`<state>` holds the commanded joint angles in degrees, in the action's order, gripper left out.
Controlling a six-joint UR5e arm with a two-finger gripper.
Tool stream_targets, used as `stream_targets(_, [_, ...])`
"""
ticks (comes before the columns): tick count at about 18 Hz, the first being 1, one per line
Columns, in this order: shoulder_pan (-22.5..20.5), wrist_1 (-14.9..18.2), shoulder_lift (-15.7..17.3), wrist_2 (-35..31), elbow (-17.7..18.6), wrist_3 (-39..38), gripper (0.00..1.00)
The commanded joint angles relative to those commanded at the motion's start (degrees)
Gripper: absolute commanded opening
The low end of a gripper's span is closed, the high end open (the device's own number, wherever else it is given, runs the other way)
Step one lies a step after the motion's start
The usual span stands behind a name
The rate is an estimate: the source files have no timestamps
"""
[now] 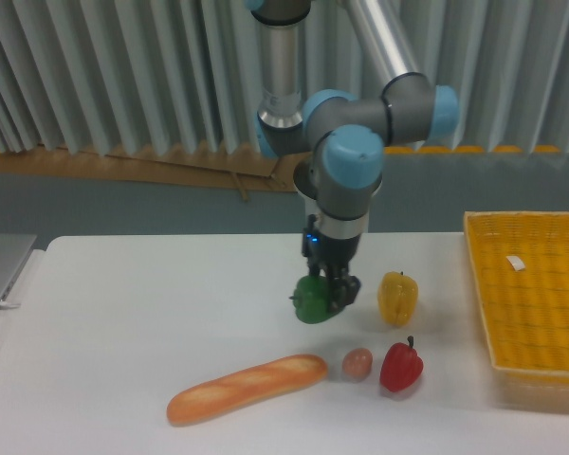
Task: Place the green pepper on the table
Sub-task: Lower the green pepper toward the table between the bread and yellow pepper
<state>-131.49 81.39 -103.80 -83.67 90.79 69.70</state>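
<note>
The large flat white table (152, 313) with a smooth matte top spans the lower part of the view, its far edge running in front of a wall of grey vertical slats. The grey robot arm with light-blue joint caps (346, 142) descends from the top of the frame and bends down over the middle of the tabletop. At the right edge of the table stands a yellow woven basket (531, 303), with a small pale tag lying on its floor. Near the front of the table lies a long golden-brown baguette loaf (247, 387), angled slightly with its right end higher. The dark two-finger gripper (327, 292) points straight down, and its jaws pinch the small glossy dark-green bell pepper (311, 299) — the pepper sits at the fingertips, high over the table, left of the other peppers; its underside does not touch the surface. Just right of the gripper, clear of it, a yellow bell pepper (397, 296) stands upright on the table. Nearer the front, a red bell pepper (401, 366) stands with its dark stem up, and a small brownish egg-shaped object (357, 363) rests between it and the right end of the loaf — close to both.
</note>
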Motion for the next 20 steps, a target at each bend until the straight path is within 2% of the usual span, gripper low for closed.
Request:
stream_targets(6, [2.63, 1.23, -0.78, -1.58, 2.11, -0.87, 0.52])
stream_targets(9, [3.78, 1.49, -1.49, -4.65, 2.11, -1.93, 0.52])
stream_targets(20, [4.4, 0.53, -2.2, -4.92, 1.67, -3.69, 0.56])
